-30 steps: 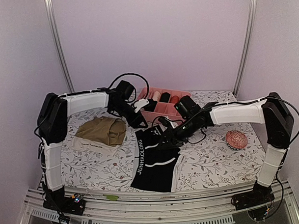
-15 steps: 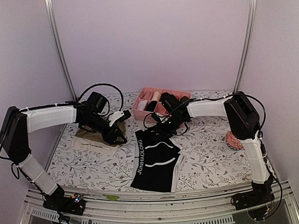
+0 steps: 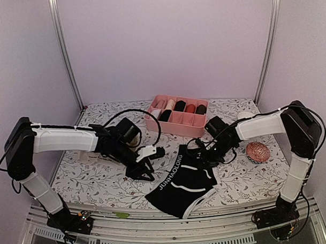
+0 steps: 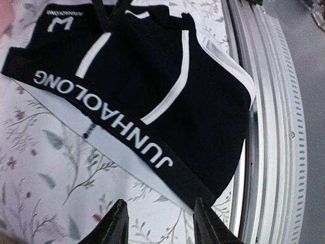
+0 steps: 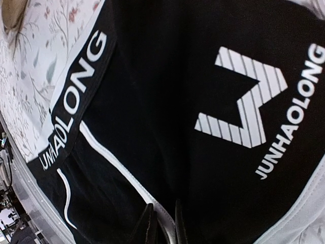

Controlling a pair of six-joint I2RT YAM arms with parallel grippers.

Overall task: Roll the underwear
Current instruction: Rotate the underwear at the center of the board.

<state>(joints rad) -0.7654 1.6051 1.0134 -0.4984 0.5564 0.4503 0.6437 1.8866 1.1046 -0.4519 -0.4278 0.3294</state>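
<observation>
Black underwear with white trim and a JUNHAOLONG waistband lies askew on the floral cloth near the front edge. My right gripper is at its far edge. In the right wrist view the right gripper is slightly open on the underwear, with a strip of white trim between the fingers. My left gripper is low over the cloth just left of the garment. In the left wrist view the left gripper stands open with only cloth between its fingers, close to the waistband of the underwear. The olive-brown piece is hidden.
A pink divided box holding rolled items stands at the back middle. A red-and-white patterned ball sits on the right, near the right forearm. The metal front rail runs just past the underwear's near corner.
The left arm swung from the back middle to the front middle. The right gripper came down on the underwear's far edge, and the garment turned and shifted right and forward.
</observation>
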